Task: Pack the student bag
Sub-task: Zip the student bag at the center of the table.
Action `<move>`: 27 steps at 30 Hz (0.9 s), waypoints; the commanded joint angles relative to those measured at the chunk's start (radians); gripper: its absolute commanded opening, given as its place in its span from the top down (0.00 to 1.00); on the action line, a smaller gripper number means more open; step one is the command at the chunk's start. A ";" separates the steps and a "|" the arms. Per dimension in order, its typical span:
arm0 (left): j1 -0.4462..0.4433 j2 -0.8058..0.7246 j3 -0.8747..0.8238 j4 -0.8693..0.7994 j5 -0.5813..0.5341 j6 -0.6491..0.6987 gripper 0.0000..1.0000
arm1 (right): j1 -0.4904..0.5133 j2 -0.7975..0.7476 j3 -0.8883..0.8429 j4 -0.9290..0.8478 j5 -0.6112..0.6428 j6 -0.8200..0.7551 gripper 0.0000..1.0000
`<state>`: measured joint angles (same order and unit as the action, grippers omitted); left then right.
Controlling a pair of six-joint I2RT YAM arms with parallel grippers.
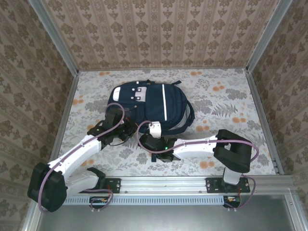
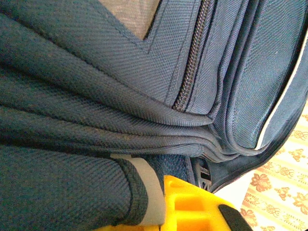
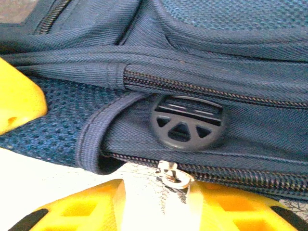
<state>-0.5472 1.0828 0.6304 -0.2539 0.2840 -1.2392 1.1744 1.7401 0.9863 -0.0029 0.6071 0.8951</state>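
The student bag [image 1: 150, 107], navy blue with a thin white stripe, lies flat in the middle of the table. My left gripper [image 1: 121, 128] is at its near left corner. In the left wrist view that gripper [image 2: 155, 214] is shut on a grey-edged fold of the bag's fabric [image 2: 139, 190]. My right gripper [image 1: 153, 140] is at the bag's near edge. In the right wrist view it [image 3: 161, 204] stands open, its yellow fingers [image 3: 82, 211] on either side of a silver zipper pull [image 3: 175, 175] that sits just below a round black buckle [image 3: 187, 122].
The floral tablecloth [image 1: 226, 96] runs right and left of the bag, enclosed by patterned walls with metal rails [image 1: 262, 110]. A yellow finger [image 3: 19, 101], apparently of my left gripper, shows beside the bag's mesh. The metal base rail [image 1: 163, 183] lies at the near edge.
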 commanded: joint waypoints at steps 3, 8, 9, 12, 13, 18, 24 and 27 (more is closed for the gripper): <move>0.012 -0.010 0.031 0.090 0.010 -0.017 1.00 | 0.002 0.017 0.034 -0.011 0.013 -0.013 0.61; 0.012 -0.016 0.031 0.087 0.012 -0.019 1.00 | -0.014 0.053 0.067 -0.053 0.055 0.003 0.58; 0.012 -0.017 0.030 0.087 0.014 -0.019 1.00 | -0.018 0.056 0.068 -0.055 0.063 0.004 0.57; 0.012 -0.018 0.029 0.085 0.014 -0.019 1.00 | -0.034 0.065 0.073 -0.039 0.058 -0.015 0.65; 0.012 -0.018 0.029 0.085 0.012 -0.020 1.00 | -0.039 0.067 0.077 -0.043 0.057 -0.017 0.66; 0.018 -0.017 0.030 0.083 0.011 -0.015 1.00 | -0.051 0.044 0.060 -0.029 0.031 -0.033 0.89; 0.041 -0.014 0.029 0.081 0.014 -0.007 1.00 | -0.051 -0.026 0.000 -0.023 0.005 -0.025 1.00; 0.063 -0.015 0.034 0.066 0.018 0.006 1.00 | -0.053 -0.069 -0.055 0.009 -0.008 -0.009 1.00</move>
<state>-0.5137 1.0828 0.6304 -0.2401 0.3122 -1.2423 1.1347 1.7290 0.9764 -0.0013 0.5922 0.8734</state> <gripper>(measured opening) 0.046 0.100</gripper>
